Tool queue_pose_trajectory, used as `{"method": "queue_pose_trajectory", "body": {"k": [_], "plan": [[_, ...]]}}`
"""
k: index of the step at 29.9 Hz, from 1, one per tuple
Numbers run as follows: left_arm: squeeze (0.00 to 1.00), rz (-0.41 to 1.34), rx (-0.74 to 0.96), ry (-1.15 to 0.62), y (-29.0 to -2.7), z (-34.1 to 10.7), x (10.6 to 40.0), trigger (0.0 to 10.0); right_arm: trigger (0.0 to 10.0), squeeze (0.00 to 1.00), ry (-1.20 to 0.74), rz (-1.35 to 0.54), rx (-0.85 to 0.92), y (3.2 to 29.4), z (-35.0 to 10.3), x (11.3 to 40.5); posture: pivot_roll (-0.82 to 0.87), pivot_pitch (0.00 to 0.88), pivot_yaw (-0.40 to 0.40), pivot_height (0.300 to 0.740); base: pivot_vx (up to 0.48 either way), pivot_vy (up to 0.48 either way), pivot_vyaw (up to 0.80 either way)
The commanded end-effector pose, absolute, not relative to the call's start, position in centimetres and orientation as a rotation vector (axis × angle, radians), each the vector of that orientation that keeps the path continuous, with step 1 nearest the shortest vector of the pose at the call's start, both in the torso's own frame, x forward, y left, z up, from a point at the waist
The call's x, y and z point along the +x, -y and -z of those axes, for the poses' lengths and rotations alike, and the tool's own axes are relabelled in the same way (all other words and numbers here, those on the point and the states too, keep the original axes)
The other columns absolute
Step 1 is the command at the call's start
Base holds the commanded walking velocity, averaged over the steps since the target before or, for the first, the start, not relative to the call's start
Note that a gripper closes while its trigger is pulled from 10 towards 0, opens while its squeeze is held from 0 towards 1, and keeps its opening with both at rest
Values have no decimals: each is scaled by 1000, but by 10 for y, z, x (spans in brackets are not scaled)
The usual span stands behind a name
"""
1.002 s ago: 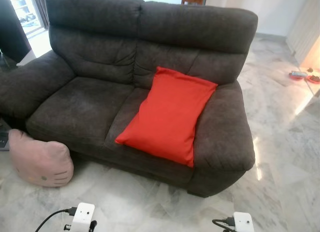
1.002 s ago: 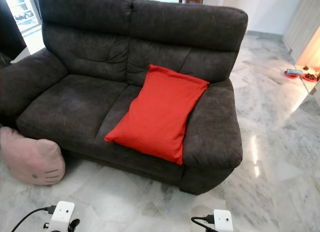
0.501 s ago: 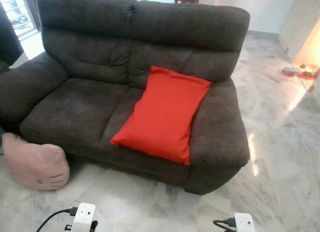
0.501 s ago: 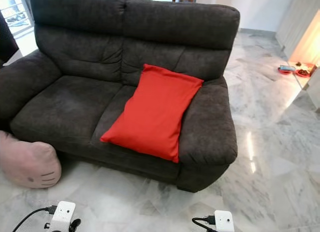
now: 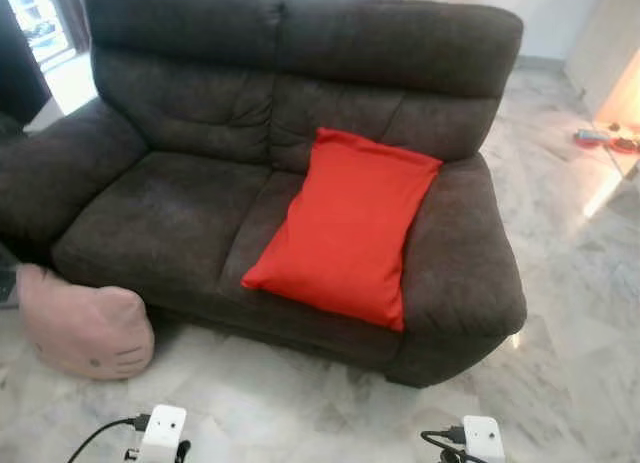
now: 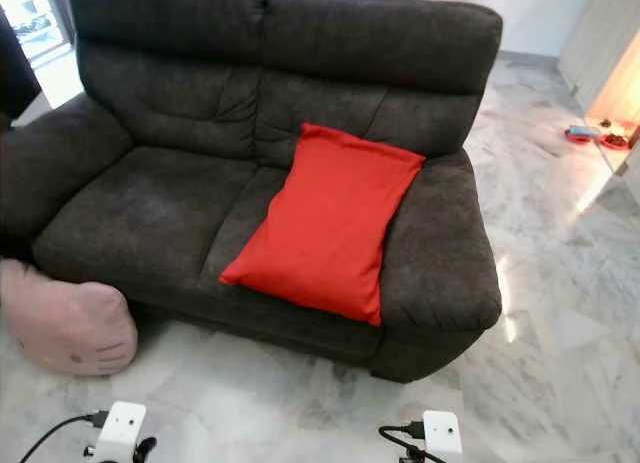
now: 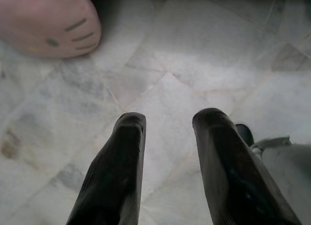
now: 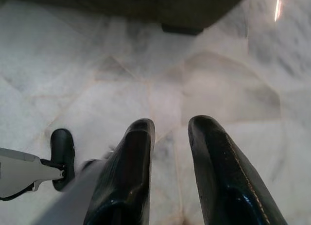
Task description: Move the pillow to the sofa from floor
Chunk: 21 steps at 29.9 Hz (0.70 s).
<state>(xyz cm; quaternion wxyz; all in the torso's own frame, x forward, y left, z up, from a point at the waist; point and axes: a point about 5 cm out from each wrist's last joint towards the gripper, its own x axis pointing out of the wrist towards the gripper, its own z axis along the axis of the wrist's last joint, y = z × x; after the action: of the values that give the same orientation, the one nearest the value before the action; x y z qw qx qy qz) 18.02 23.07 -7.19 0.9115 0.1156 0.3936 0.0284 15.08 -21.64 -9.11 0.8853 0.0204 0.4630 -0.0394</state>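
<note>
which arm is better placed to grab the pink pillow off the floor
Left, probably. The pink pillow lies on the floor at the sofa's left end, ahead of the left tool, whose fingers are open; the right tool faces bare floor.

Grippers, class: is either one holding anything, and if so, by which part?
Nothing is held. The left gripper and right gripper both hang open over bare marble floor.

The pink pillow [image 6: 65, 326] is cut off at the edge; small floor items [image 5: 605, 138] are unidentifiable.

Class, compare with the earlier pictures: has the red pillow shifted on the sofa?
No. The red pillow leans against the sofa's right armrest as before; only the camera moved.
</note>
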Motion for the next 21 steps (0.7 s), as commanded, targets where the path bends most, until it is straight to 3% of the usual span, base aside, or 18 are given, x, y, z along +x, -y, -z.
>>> {"method": "queue_pose_trajectory", "body": {"k": [1, 21], "plan": [[0, -46, 221, -827, -225, 76, 176, 10000, 10000, 0, -982, 93, 36, 221, 92, 146, 96, 38, -60, 740, 0, 480, 0], [0, -46, 214, -827, -224, 76, 176, 10000, 10000, 0, -976, 99, 37, 222, 92, 146, 92, 48, -60, 740, 0, 480, 0]]}}
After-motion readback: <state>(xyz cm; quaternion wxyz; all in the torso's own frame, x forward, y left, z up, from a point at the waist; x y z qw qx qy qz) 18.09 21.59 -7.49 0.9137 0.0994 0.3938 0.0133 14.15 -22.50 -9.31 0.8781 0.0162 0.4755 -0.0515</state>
